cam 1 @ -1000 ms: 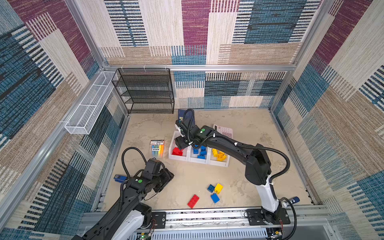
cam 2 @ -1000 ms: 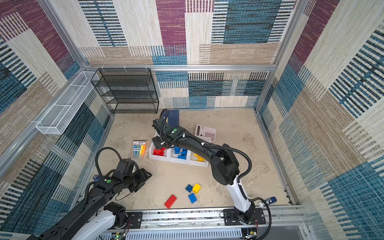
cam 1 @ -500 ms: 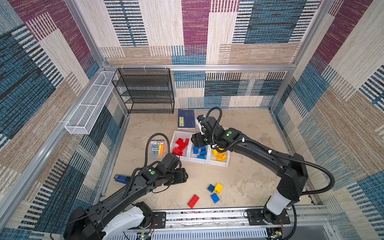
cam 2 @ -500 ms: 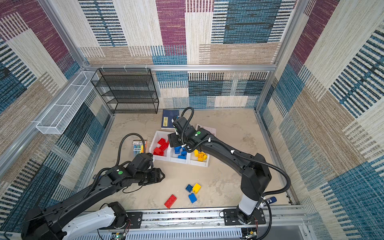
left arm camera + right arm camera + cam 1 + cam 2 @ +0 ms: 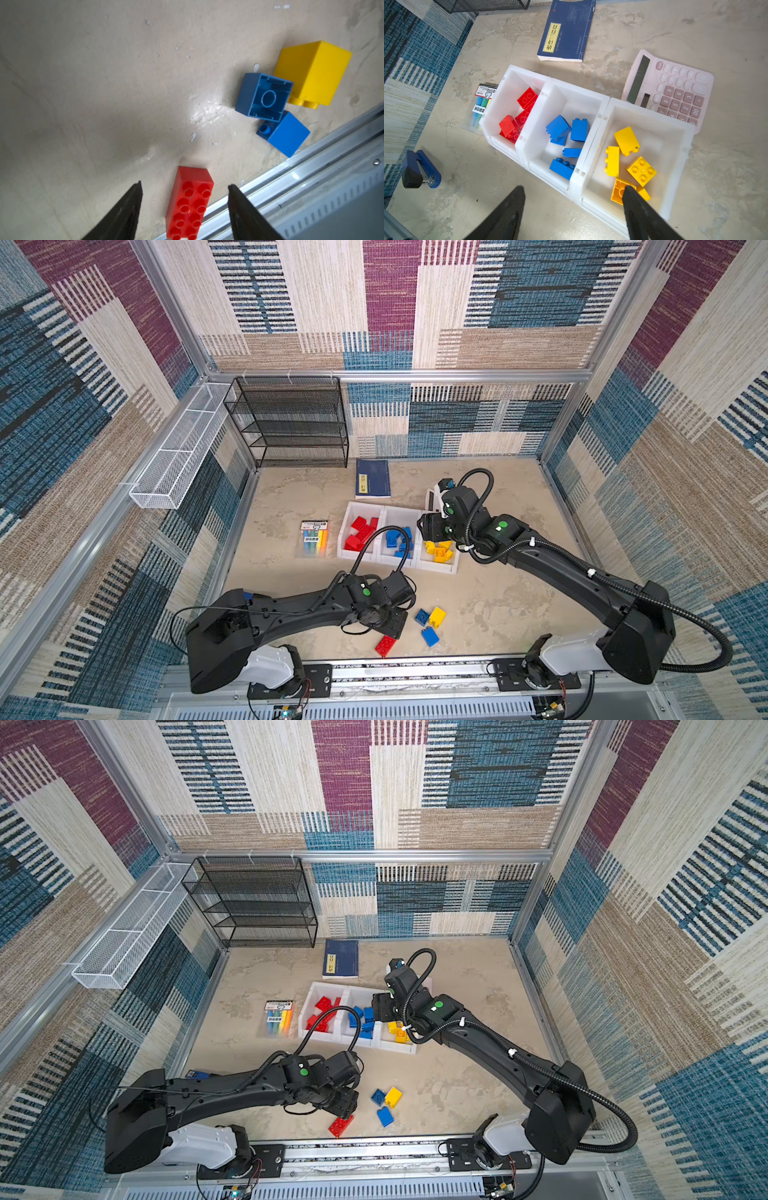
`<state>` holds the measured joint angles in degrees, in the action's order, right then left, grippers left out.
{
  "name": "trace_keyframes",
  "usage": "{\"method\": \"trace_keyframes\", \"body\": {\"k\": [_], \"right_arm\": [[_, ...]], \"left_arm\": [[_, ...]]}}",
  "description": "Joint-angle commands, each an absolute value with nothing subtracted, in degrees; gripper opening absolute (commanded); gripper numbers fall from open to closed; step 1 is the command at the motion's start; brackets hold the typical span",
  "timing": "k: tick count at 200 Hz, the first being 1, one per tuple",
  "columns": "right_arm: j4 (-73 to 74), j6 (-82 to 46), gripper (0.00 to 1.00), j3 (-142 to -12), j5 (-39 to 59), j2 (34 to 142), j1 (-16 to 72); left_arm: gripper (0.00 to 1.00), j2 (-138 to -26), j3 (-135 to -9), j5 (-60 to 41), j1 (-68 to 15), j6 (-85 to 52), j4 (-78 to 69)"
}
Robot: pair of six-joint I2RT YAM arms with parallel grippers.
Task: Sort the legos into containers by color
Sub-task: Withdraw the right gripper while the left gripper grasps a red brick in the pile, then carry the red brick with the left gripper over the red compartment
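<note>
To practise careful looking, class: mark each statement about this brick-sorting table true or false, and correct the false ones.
The long red studded plastic brick lies on the table, seen between the left arm's open jaws. True.
The middle white plastic bin holds yellow bricks. False: it holds blue studded bricks; the yellow studded bricks lie in the end bin beside the pink plastic calculator.
Four bricks lie loose outside the bins. True: the red one, a hollow-side-up blue brick, a blue brick on its side, a yellow square brick.
The calculator sits inside a bin. False: it lies on the table beside that end bin.
The right arm's jaws grip a blue brick. False: they stand open and empty.
</note>
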<state>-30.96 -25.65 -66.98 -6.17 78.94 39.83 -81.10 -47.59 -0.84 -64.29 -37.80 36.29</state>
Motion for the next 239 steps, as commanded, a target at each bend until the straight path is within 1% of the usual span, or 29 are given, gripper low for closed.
{"method": "trace_keyframes", "body": {"k": [1,40,74,130,149,163,183,206,239], "right_arm": [[-28.67,-26.76,0.77,-65.75,-6.59,77.57,39.49],[-28.65,-26.87,0.77,-64.28,-6.2,76.71,39.12],[-28.21,-26.98,0.76,-63.34,-6.11,76.29,38.93],[-28.22,-27.23,0.75,-61.82,-6.57,74.77,38.74],[-28.32,-27.34,0.75,-61.27,-6.89,73.88,38.67],[-28.45,-27.51,0.75,-60.85,-7.18,73.4,38.63],[-28.65,-27.71,0.75,-60.38,-7.46,72.48,38.51],[-28.98,-27.6,0.74,-60.12,-7.73,71.7,38.4],[-29.7,-27.43,0.73,-60.21,-8.33,70.86,38.21]], "left_arm": [[0.68,-83.28,-48.73,-0.01,-66.29,-36.1,36.31],[0.66,-87.01,-49.41,1.39,-69.83,-36.88,37.93],[0.6,-90.33,-50.8,2.37,-71.63,-36.83,39.78],[0.4,-92.15,-51.0,3.98,-71.72,-37.79,39.82],[0.36,-92.01,-51.24,4.64,-71.65,-37.84,40.0],[0.34,-92.03,-51.76,5.1,-71.46,-37.64,40.3],[0.34,-91.57,-52.05,4.83,-70.26,-37.35,39.9],[0.34,-90.24,-53.35,5.32,-66.89,-35.98,41.25],[0.34,-85.42,-58.42,5.84,-57.04,-31.49,44.01]]}}
